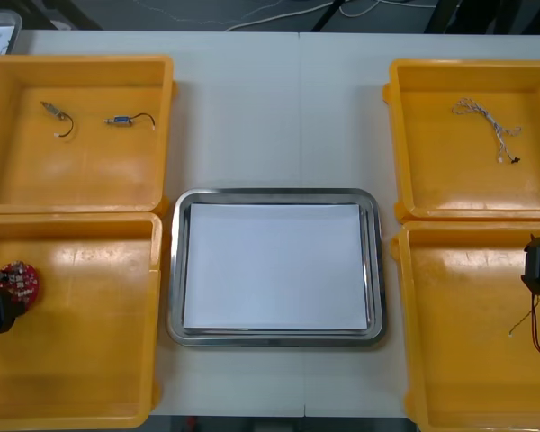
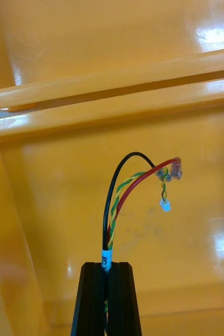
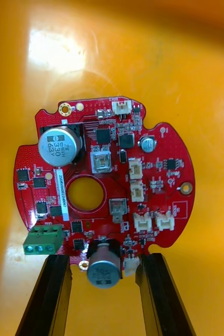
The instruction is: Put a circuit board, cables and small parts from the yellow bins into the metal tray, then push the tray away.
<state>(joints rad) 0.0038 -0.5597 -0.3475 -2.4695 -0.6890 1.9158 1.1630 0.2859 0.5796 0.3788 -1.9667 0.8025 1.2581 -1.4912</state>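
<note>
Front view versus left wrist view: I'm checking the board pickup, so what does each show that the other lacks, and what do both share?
Front view adds: the metal tray, white inside; small metal parts in the far left bin; a twisted cable in the far right bin; the right pincer over the near right bin, a thin cable hanging from it. Left wrist view adds: the left pincer, fingers apart, astride the edge of the round red circuit board. Both: that board in the near left bin, the left pincer at it.

metal tray [image 1: 174,270]: open from above | sides: yellow bins [image 1: 158,270] flank it
</note>
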